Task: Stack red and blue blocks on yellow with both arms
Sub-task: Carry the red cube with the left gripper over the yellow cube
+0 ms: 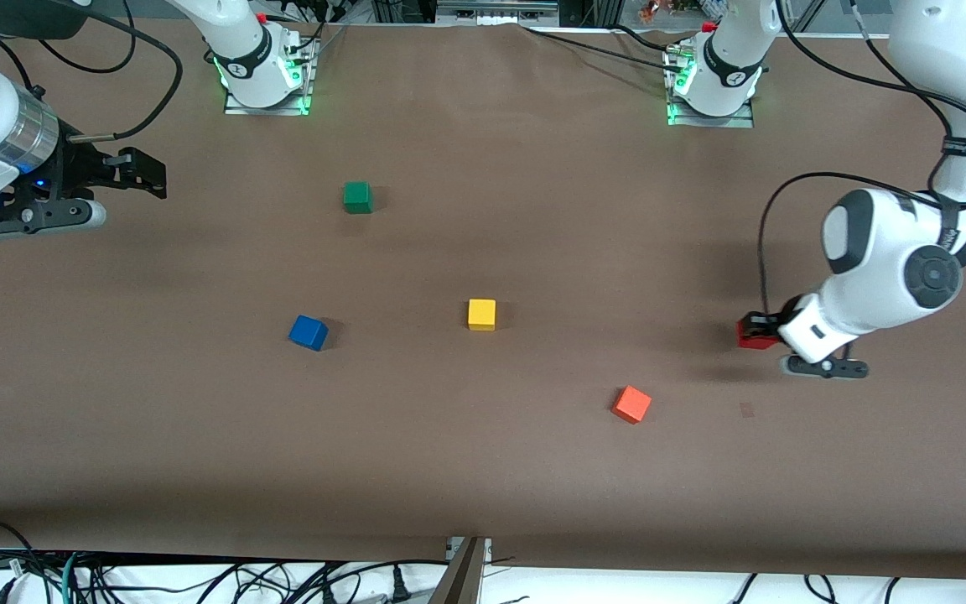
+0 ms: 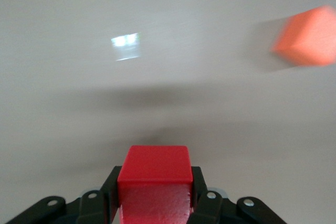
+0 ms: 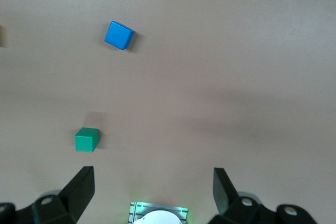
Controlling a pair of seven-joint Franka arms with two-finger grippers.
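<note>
fingers point(image 2: 195, 187) seemingly pinch red block point(image 2: 153, 179).

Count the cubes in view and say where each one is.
5. Red cube in the shut left gripper; orange-red cube nearest the front camera; yellow cube mid-table; blue cube toward the right arm's end; green cube farthest.

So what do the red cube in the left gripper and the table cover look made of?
Red cube: probably painted wood or plastic; opaque, crisp edges, faint sheen on its lower face. Table cover: seemingly matte brown paper or felt-like sheet; flat, hardly any glare.
</note>
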